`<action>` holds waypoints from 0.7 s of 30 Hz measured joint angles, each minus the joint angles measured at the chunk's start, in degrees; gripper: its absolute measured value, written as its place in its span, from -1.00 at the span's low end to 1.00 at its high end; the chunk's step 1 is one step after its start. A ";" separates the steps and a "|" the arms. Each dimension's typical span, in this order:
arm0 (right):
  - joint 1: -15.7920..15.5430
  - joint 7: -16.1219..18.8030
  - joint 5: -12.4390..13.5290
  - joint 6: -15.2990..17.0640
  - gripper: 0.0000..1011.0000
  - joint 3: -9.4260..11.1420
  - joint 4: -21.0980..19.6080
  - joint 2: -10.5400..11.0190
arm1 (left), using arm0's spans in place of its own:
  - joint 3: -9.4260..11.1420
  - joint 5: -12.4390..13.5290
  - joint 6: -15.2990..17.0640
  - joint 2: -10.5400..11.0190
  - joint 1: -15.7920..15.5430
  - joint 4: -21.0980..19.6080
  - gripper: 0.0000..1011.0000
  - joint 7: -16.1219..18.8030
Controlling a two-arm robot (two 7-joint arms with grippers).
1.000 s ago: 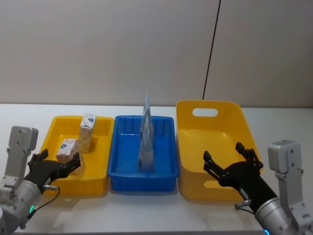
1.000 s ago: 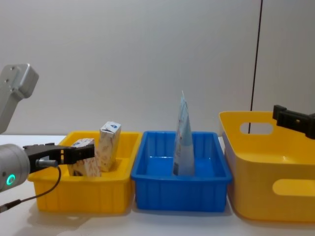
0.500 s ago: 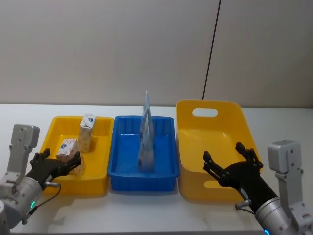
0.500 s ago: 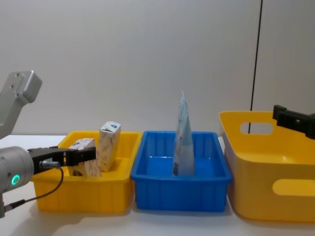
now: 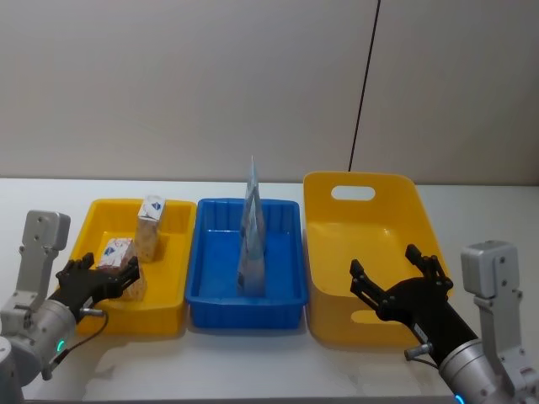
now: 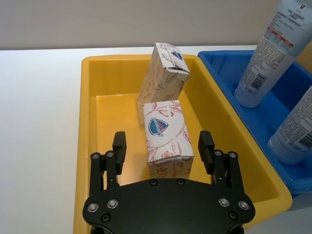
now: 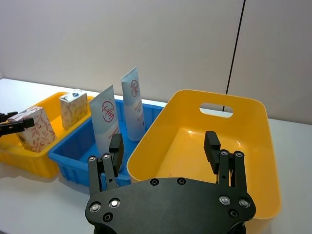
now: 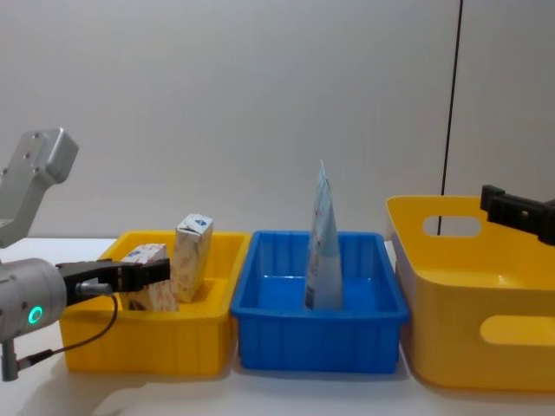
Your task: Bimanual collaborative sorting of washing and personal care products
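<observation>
Where the bench (image 5: 253, 353) lies nearest the robot, the left gripper (image 5: 105, 269) sits at the near end of the yellow tray (image 5: 173, 286). Its jaws are closing and stand either side of the white box with red floral print (image 5: 115, 252) without touching it. Well apart at 3 o'clock, the right gripper (image 5: 396, 282) hangs over the near rim of the big yellow bin (image 5: 370, 219), jaws spread, grasping nothing. At the floral box's 1 o'clock, the beige carton (image 5: 152, 223) leans slightly in the same tray. The blue tray (image 5: 215, 278) lies at 3 o'clock of the yellow one. In it stand the white bottle with red round logo (image 7: 107, 117) and, at its 12 o'clock, the pale blue tapering tube (image 7: 132, 102).
</observation>
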 joint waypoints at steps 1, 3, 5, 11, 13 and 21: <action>0.00 0.00 0.00 0.00 0.98 0.00 0.00 0.00 | -0.01 0.01 -0.05 -0.09 -0.13 0.21 0.75 -0.09; 0.00 0.00 0.00 0.00 0.98 0.00 0.00 0.00 | -0.05 0.04 -0.17 -0.27 -0.40 0.62 0.60 -0.32; 0.00 0.00 0.00 0.00 0.98 0.00 0.00 0.00 | -0.08 0.08 -0.29 -0.39 -0.57 0.89 0.55 -0.53; 0.00 0.00 0.00 0.00 0.98 0.00 0.00 0.00 | -0.15 0.29 -0.52 -0.76 -1.06 1.69 0.16 -1.08; 0.00 0.00 0.00 0.00 0.98 0.00 0.00 0.00 | -0.18 0.38 -0.54 -0.87 -1.19 1.88 0.05 -1.22; 0.00 0.00 0.00 0.00 0.98 0.00 0.00 0.00 | -0.39 0.75 -0.29 -1.24 -1.35 2.08 -0.18 -1.37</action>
